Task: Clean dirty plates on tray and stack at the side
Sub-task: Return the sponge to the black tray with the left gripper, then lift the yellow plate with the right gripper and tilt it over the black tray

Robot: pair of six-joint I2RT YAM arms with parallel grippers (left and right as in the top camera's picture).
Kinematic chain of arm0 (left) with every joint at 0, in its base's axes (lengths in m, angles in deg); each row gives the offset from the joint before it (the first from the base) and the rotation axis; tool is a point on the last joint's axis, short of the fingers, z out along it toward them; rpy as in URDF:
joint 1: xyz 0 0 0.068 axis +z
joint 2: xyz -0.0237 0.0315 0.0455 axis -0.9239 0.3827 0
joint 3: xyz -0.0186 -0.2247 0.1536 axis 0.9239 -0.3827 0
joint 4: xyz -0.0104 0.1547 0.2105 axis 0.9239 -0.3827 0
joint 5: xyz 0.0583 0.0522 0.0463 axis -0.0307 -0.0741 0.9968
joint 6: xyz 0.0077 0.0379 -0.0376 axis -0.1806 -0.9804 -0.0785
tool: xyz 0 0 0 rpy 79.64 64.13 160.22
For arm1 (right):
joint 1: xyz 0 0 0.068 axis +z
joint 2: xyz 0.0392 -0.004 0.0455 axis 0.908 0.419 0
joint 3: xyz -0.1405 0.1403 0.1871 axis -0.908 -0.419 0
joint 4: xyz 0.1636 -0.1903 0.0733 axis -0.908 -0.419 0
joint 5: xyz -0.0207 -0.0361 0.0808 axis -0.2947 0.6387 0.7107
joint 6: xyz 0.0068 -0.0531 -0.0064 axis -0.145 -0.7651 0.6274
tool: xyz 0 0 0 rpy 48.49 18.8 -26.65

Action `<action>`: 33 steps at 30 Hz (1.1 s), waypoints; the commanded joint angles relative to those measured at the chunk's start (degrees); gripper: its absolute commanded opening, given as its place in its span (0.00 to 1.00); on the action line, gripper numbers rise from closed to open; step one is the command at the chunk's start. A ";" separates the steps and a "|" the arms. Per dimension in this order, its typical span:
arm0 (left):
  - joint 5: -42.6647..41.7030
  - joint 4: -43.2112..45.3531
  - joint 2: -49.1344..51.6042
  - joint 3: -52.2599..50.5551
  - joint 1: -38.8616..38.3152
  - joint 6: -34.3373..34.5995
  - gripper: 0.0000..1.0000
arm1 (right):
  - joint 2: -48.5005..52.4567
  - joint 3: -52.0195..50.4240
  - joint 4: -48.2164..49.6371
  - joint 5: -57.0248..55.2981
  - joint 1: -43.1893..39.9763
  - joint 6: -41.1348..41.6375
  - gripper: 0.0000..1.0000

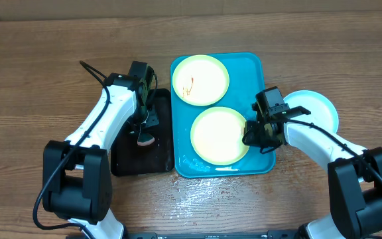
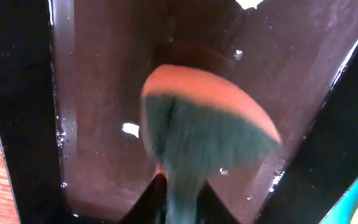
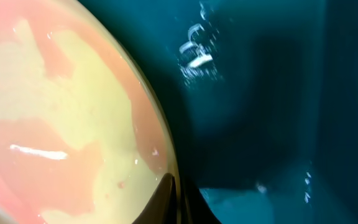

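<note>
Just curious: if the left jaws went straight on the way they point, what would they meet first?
Probably the wet floor of the black tray, touched first by the orange-green scrubber they hold; depth is unclear.

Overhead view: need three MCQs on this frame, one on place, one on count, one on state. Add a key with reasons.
1. Where is the pale teal plate?
A. on the turquoise tray
B. on the table, right of the tray
C. on the black tray

2. How many plates lie on the turquoise tray?
A. two
B. three
C. one

3. What are the left fingers doing?
A. open, empty
B. gripping a plate
C. holding a sponge

Key:
1. B: it rests on the wooden table beside the tray's right rim.
2. A: the far plate and near plate, both yellow-green.
3. C: the orange-and-green sponge runs between them.
</note>
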 commanded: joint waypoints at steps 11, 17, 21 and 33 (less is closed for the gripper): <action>-9.99 -17.88 -0.81 24.22 11.21 -7.76 0.57 | -3.93 21.18 -22.95 -10.60 3.67 -5.86 0.04; -15.65 -24.96 -0.81 41.38 18.73 -11.04 0.60 | -3.91 34.51 -25.70 -19.80 12.15 -7.85 0.04; -17.68 -28.48 -0.81 49.37 21.94 -12.17 0.63 | -3.91 36.28 -19.74 -26.93 19.26 -7.85 0.04; -17.42 -31.98 -0.81 54.95 23.91 -12.76 0.73 | 1.70 36.20 -10.29 -42.21 33.88 -5.11 0.04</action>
